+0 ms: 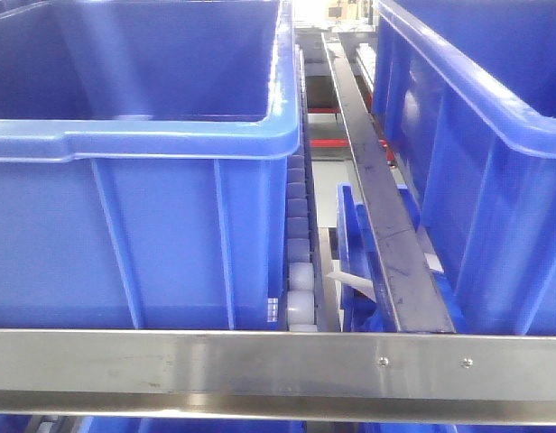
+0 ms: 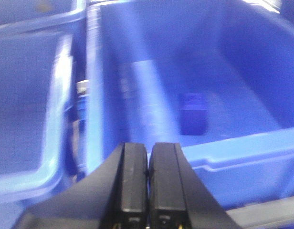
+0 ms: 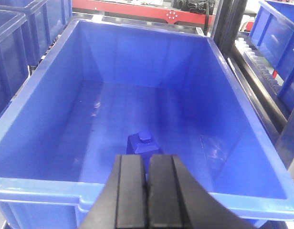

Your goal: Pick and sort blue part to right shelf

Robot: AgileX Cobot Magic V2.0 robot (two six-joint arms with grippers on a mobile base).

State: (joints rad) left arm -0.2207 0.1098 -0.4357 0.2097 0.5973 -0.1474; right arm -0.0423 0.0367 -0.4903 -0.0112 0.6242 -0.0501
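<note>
Resting: blue part on bin floor | beyond closed right gripper

A: What sits in the big blue bin?
B: One blue part, upright on the floor near the near wall, nub on top.
A: And the right gripper?
B: Its black fingers are pressed together, empty, just above the near rim, with the part right behind them.
A: Beyond?
B: A red frame at the far side; white roller tracks to the right.
</note>
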